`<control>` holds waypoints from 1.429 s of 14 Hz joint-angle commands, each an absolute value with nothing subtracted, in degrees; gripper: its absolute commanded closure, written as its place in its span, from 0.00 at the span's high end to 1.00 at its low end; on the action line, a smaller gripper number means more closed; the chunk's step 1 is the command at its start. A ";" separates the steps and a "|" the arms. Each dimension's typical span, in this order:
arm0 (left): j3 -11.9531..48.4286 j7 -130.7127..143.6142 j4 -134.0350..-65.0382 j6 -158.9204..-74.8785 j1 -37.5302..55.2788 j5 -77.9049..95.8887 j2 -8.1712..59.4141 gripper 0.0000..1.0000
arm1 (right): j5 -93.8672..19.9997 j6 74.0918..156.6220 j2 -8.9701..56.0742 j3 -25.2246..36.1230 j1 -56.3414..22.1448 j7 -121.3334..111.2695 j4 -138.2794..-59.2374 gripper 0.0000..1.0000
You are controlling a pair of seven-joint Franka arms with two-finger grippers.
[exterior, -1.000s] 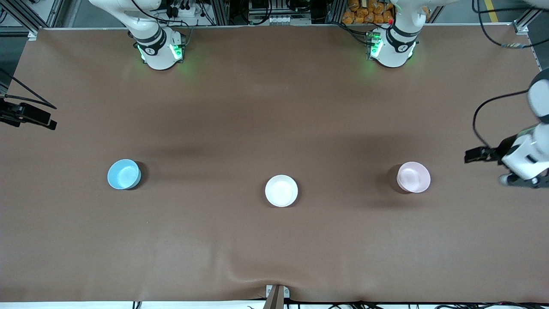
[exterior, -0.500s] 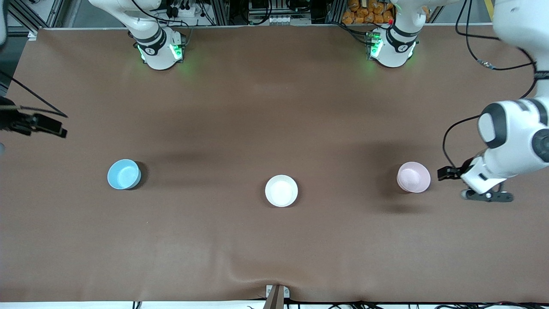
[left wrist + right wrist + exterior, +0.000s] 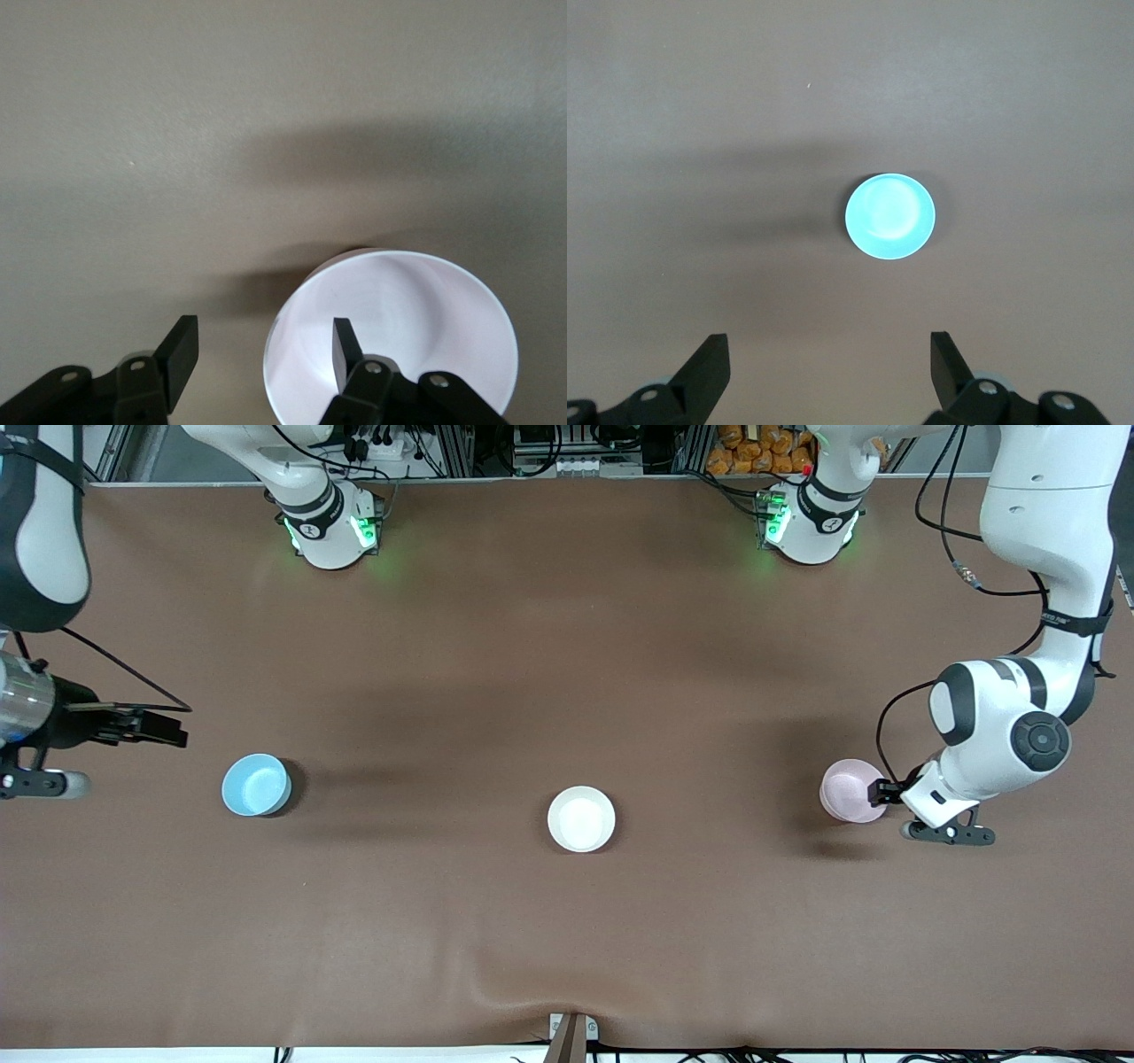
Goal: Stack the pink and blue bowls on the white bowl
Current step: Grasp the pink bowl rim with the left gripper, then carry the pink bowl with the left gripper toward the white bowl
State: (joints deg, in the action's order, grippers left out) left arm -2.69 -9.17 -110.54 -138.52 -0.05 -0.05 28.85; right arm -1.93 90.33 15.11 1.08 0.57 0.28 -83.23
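Three bowls sit upright, mouths up, in a row along the brown table [image 3: 567,646], round and so without a long axis; the pink bowl [image 3: 850,790] lies toward the left arm's end, the white bowl [image 3: 581,819] midway, the blue bowl [image 3: 256,785] toward the right arm's end, all well apart; the left gripper [image 3: 261,350] hangs low at the pink bowl's rim, fingers spread wide, one finger [image 3: 345,347] over the bowl's inside and the other over bare table beside it; the right gripper [image 3: 828,363] hovers high with fingers wide apart, the blue bowl ahead of its fingertips on the table.
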 commanded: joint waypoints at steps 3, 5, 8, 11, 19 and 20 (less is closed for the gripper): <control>-2.64 -10.46 -112.41 -139.31 -0.26 0.88 27.68 0.41 | -1.93 89.56 16.08 1.05 0.18 -0.26 -82.18 1.00; -2.64 -10.46 -112.41 -139.31 -0.17 0.97 27.77 0.37 | -1.93 90.09 16.26 1.05 -0.35 -0.26 -82.18 1.00; -2.64 -10.46 -112.76 -139.31 0.00 0.88 27.86 0.27 | -2.37 90.79 18.18 0.97 -0.44 -0.26 -82.00 1.00; -2.02 -10.11 -112.59 -139.31 0.00 0.97 28.04 0.02 | -3.25 93.34 19.86 0.97 -1.14 -0.35 -82.09 1.00; 2.36 -5.82 -102.07 -127.02 1.05 6.15 27.24 0.00 | -2.99 93.34 20.13 1.14 -0.44 -4.57 -82.35 1.00; 3.33 -3.28 -99.87 -126.31 1.84 6.15 28.03 0.00 | -2.99 93.34 20.13 1.14 -0.44 -4.57 -82.44 1.00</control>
State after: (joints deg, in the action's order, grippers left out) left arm 1.92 -6.98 -104.79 -130.35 0.46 5.13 27.73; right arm -2.45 93.74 19.88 1.27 -0.95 -3.62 -83.09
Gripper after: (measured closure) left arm 0.978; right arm 0.000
